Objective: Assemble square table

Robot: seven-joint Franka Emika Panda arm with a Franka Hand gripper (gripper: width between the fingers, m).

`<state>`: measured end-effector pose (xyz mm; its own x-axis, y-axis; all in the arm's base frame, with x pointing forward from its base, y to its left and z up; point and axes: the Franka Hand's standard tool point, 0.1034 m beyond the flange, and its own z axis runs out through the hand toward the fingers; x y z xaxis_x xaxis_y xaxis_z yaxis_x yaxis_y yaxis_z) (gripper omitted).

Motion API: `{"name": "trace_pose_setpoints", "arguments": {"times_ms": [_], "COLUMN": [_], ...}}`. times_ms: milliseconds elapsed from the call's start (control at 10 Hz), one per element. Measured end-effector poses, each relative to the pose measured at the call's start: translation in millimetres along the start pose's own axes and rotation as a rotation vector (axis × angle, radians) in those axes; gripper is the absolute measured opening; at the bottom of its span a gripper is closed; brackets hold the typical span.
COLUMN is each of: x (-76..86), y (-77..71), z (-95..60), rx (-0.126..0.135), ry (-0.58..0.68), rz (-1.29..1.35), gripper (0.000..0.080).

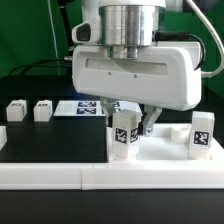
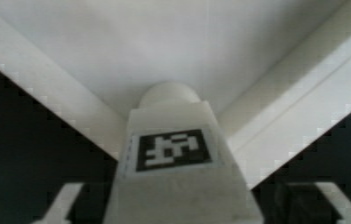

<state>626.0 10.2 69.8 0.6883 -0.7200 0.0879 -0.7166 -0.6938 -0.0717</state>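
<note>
A white block leg [image 1: 124, 133] with a black-and-white tag stands upright on the white square panel [image 1: 165, 152], near its corner on the exterior view's left. My gripper [image 1: 131, 130] is lowered over this leg with one finger on each side. In the wrist view the leg [image 2: 175, 140] fills the middle, and the fingers [image 2: 62, 205] stand apart from it with dark gaps. The gripper [image 2: 190, 208] is open. A second leg [image 1: 203, 134] stands on the panel at the exterior view's right. Two more legs [image 1: 15, 110] [image 1: 42, 109] lie on the black table at the left.
The marker board [image 1: 82, 107] lies flat behind the gripper. A long low white rail [image 1: 60, 178] runs along the front edge. The black tabletop [image 1: 55, 145] lies to the panel's left.
</note>
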Motion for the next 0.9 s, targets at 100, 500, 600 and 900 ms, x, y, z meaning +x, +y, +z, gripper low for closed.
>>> {"name": "trace_pose_setpoints", "arguments": {"times_ms": [100, 500, 600, 900], "x": [0.4, 0.4, -1.0, 0.3], "y": [1.6, 7.3, 3.3, 0.9], "z": [0.2, 0.6, 1.8, 2.8], "rx": [-0.003, -0.03, -0.039, -0.012], "ry": [-0.001, -0.052, -0.071, -0.108], "rz": [0.001, 0.495, 0.669, 1.051], "gripper": [0.0289, 0.0293, 0.0293, 0.0293]}}
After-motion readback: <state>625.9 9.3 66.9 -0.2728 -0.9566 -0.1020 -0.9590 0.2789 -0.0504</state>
